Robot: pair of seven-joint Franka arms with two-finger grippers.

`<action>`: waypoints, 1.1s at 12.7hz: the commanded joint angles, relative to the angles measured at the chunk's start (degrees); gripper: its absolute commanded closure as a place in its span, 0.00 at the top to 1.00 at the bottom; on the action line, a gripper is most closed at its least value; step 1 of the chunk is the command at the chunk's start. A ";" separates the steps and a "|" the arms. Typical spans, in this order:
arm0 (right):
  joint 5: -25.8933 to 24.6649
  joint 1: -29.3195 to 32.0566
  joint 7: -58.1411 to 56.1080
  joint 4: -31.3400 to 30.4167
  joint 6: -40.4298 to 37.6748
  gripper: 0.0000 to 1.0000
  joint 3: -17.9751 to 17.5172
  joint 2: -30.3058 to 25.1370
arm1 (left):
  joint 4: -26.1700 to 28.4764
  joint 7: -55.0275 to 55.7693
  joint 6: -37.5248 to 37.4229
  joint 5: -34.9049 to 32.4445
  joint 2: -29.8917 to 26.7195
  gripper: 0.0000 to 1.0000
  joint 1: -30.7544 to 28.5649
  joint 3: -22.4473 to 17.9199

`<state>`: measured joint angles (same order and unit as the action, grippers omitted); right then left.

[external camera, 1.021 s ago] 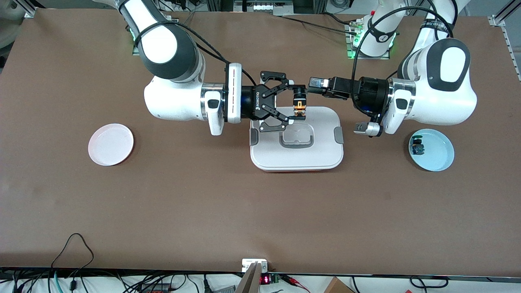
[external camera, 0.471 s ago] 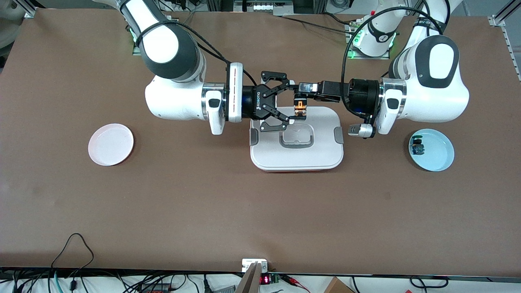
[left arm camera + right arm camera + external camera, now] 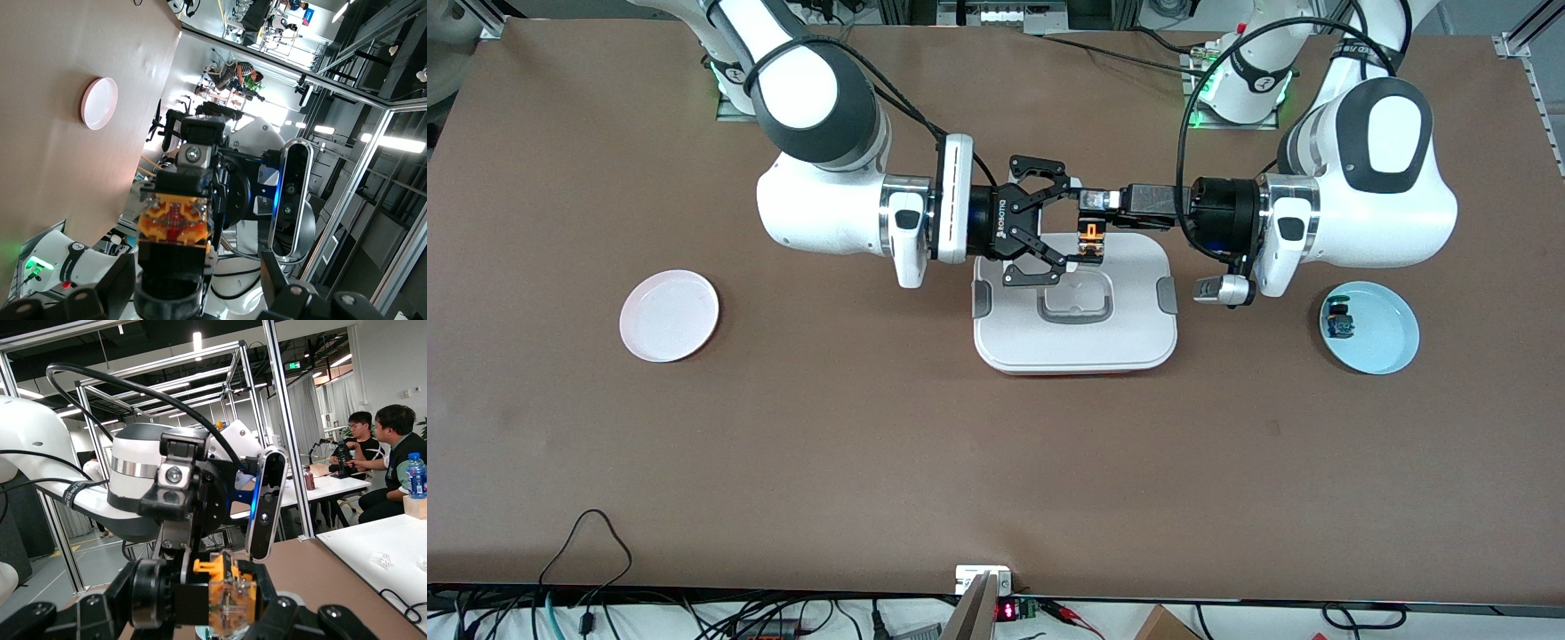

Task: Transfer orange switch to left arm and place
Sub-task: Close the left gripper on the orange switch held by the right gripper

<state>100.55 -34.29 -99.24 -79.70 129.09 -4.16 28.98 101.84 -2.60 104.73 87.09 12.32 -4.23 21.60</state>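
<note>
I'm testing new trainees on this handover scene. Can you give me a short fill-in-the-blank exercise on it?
1. The orange switch is held in the air over the white ____.
2. The small part with the green cap lies on the ____ plate.
3. The pink plate lies toward the ____ arm's end of the table.

Missing words: box; blue; left

Partly hidden: the large white rounded-rectangular lidded box, its 12 o'clock edge under both black grippers. Too small to make out: the dark little part at 9 o'clock on the pale blue round plate.
</note>
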 commanded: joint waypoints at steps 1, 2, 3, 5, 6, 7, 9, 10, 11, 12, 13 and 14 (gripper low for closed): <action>1.40 -0.43 -0.78 -0.72 0.29 0.04 0.47 -0.59 | -1.55 -3.81 0.48 0.63 2.44 0.83 0.10 0.02; 1.49 -0.43 -0.78 -0.72 0.29 0.05 0.47 -0.59 | -1.55 -5.13 0.39 0.63 2.79 0.83 -0.16 -0.07; 1.49 -0.43 -0.69 -0.72 0.29 0.05 0.47 -0.68 | -1.55 -5.57 0.39 0.63 2.88 0.83 -0.25 -0.07; 1.40 -0.43 -0.69 -0.72 0.29 0.05 0.47 -0.68 | -1.55 -5.58 0.39 0.63 2.88 0.83 -0.34 -0.07; 1.40 -0.43 -0.61 -0.72 0.29 0.05 0.47 -0.68 | -1.55 -5.58 0.39 0.63 2.88 0.74 -0.43 -0.07; 1.40 -0.52 -0.69 -0.72 0.29 0.05 0.47 -0.76 | -1.64 -5.58 0.39 0.63 2.88 0.68 -0.51 -0.16; 1.49 -0.78 -0.96 -1.68 0.29 0.05 0.73 -1.11 | -2.51 -5.40 0.13 0.63 2.80 0.54 -0.78 -0.42; 1.40 -0.78 -0.96 -1.77 0.29 0.05 0.82 -1.20 | -2.78 -5.32 0.04 0.63 2.80 0.46 -0.78 -0.42; 1.40 -0.78 -1.04 -1.77 0.29 0.05 0.82 -1.12 | -2.78 -5.40 -0.05 0.63 2.80 0.37 -0.86 -0.42; 1.40 -0.78 -1.05 -1.77 0.29 0.05 0.82 -1.20 | -2.78 -5.40 -0.05 0.54 2.80 0.28 -0.87 -0.42; 1.40 -0.78 -1.05 -1.77 0.29 0.05 0.82 -1.12 | -2.70 -5.49 -0.14 0.37 2.80 0.18 -0.87 -0.51; 1.40 -0.78 -1.13 -1.77 0.29 0.05 0.82 -1.12 | -2.87 -5.49 -0.14 -1.46 2.80 0.11 -0.95 -0.51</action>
<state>100.88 -34.36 -99.85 -79.94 129.08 -3.88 28.84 100.48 -7.07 104.98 86.70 14.73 -4.74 20.98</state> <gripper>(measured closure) 0.282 0.586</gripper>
